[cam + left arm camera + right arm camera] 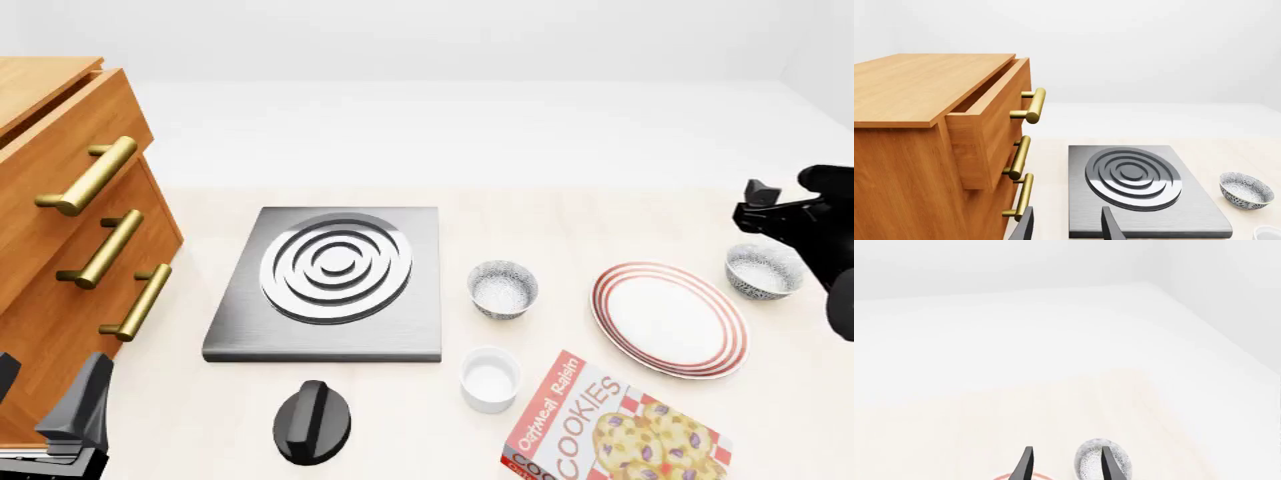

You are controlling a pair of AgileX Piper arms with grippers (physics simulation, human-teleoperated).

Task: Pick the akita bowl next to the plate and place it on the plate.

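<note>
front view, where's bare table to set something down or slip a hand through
Open: the far strip of table beyond the stove and plate, and the near-left patch between the drawers and the black knob. Crowded: the bowl, white cup, cookie box and plate cluster closely.

The cookie box point(607, 432) at five o'clock in the front view runs off the bottom edge. The right claw point(771, 203) partly hides the bowl point(761, 270) beside the plate point(670, 318). The left claw point(54, 415) is cropped at seven o'clock.
</note>
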